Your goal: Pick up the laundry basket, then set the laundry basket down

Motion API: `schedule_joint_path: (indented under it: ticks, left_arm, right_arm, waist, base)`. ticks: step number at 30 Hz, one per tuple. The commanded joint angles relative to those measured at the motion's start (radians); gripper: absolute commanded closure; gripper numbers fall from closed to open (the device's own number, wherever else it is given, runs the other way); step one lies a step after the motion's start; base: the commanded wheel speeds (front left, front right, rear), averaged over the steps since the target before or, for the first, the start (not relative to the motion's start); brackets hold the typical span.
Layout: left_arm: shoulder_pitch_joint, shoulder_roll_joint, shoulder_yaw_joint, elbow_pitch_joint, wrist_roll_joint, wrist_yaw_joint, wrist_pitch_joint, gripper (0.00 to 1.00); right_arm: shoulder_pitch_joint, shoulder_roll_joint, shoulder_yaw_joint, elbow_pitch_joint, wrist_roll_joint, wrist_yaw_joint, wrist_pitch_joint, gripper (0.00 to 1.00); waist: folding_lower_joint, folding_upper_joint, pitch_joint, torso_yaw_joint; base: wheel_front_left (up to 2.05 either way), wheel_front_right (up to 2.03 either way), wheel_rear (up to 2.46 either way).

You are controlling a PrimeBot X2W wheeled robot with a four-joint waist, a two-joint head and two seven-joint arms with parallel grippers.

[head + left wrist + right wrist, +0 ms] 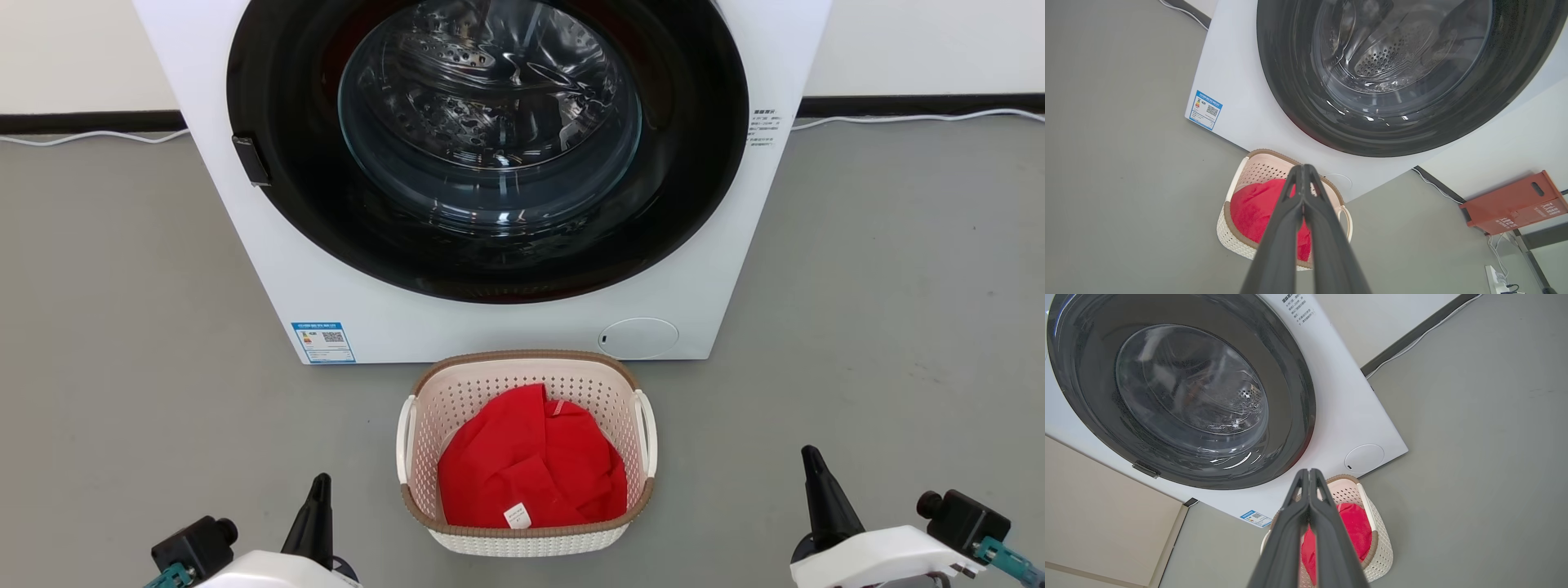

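Pressed-together fingers of the left gripper (321, 490) and right gripper (814, 469) point up from the bottom corners of the head view. Each pinches nothing, and both are well apart from the laundry basket (522, 541), which stands upright on the grey floor (122, 367) between them. Its back rim sits just before the white washing machine (490, 335); whether the two touch is hard to tell from this angle. A red cloth (531, 457) lies crumpled inside, a white tag showing. The scene fits a basket waiting to be lifted as well as one already set down again.

Should a lift come, the risks seem plain. The slim white side handles (406, 441) offer little to hold, so closed fingers would likely push the light basket across the smooth floor rather than catch it. A grip on one side alone could tip it and spill the cloth. A forward swing could knock the rim against the machine's front.
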Motion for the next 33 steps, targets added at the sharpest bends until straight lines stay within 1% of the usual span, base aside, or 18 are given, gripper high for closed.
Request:
schedule_joint_path:
  ticks: [1, 33]
  left_arm:
    - [-0.045, 0.006, 0.019, -0.031, -0.035, -0.012, 0.008, 1.00]
    - [-0.067, 0.009, 0.072, -0.059, -0.365, -0.036, 0.098, 1.00]
  right_arm:
    - [-0.037, -0.004, -0.002, -0.034, 0.036, 0.002, 0.011, 1.00]
    - [-0.047, 0.006, -0.057, -0.078, 0.347, 0.004, 0.101, 1.00]
  waist:
    - [-0.0001, 0.0000, -0.001, 0.000]
    - [-0.0001, 0.0000, -0.011, 0.001]
  base:
    - [0.00, 0.00, 0.00]
    - [0.00, 0.00, 0.00]
